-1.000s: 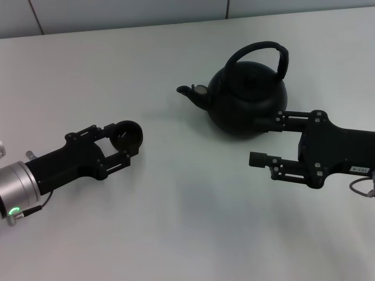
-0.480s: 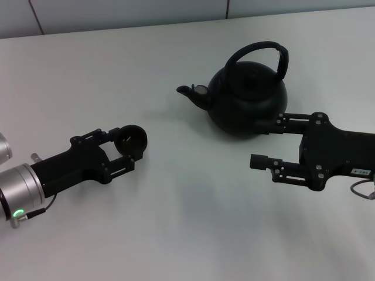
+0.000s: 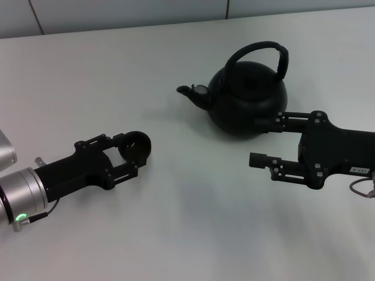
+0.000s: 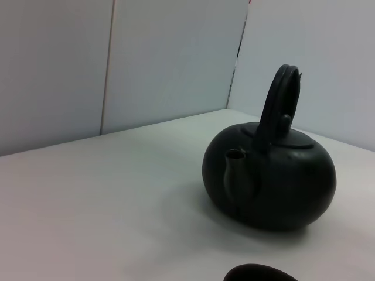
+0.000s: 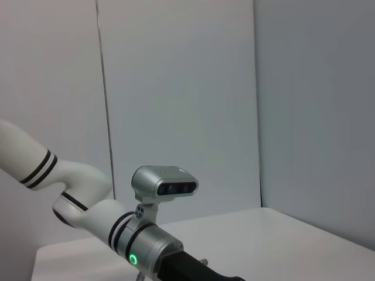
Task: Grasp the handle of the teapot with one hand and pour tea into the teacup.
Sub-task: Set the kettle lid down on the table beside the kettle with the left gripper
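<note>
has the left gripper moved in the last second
Yes. The left gripper, shut on the teacup, has slid toward the robot and slightly rightward, while the teapot stayed put.

You've got the teapot point(image 3: 249, 100) on the table point(image 3: 193, 205) toward its far right, spout pointing left. The cup point(image 3: 133, 146) sits nearer the left front, well apart from it, between the left gripper's point(image 3: 125, 157) fingers.

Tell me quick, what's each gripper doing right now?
Left gripper: shut on the teacup, held over the table.
Right gripper: open, empty, beside the teapot.
</note>
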